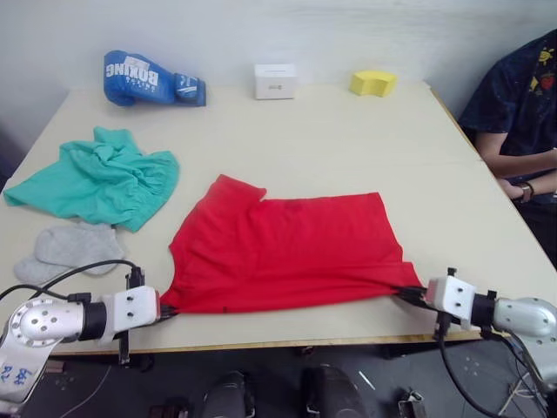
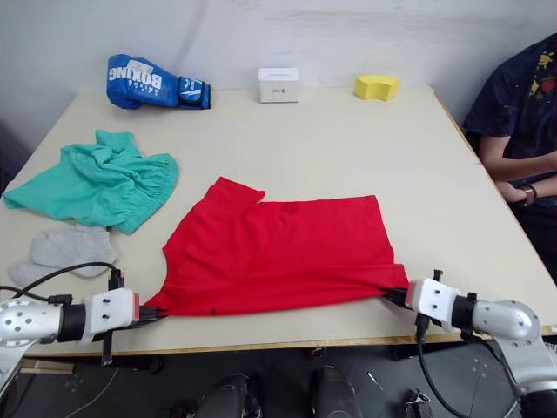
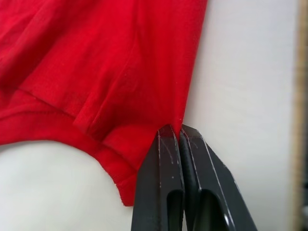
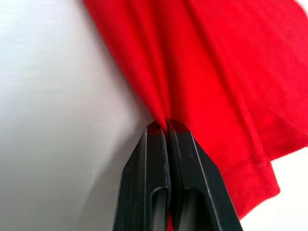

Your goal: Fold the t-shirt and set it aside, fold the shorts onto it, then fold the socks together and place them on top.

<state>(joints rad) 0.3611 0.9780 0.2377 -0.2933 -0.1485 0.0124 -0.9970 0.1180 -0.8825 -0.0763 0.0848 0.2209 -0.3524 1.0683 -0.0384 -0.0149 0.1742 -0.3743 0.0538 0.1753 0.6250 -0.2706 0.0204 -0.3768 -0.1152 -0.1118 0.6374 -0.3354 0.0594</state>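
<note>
Crosswise along the frame's lower edge, the t-shirt [image 1: 287, 248] stretches between the left gripper [image 1: 165, 311] and right gripper [image 1: 406, 293], each clenched on a near corner.

Silver arms w/ white wrists, black cables, black fingers [image 3: 163, 173].

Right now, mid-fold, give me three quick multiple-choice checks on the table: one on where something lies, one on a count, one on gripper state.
1. Where are the shorts?
A. far side of the socks, on the robot's left
B. on the t-shirt
C. beside the yellow block

2. How many grippers hold the t-shirt?
A. none
B. one
C. two

3. The left gripper is:
A. wide open
B. shut on the t-shirt
C. resting on the socks

Answers: 1 A, the shorts lie crumpled just beyond the socks; 2 C, the right gripper also pinches fabric; 3 B, its fingers are pressed together on red cloth.
</note>
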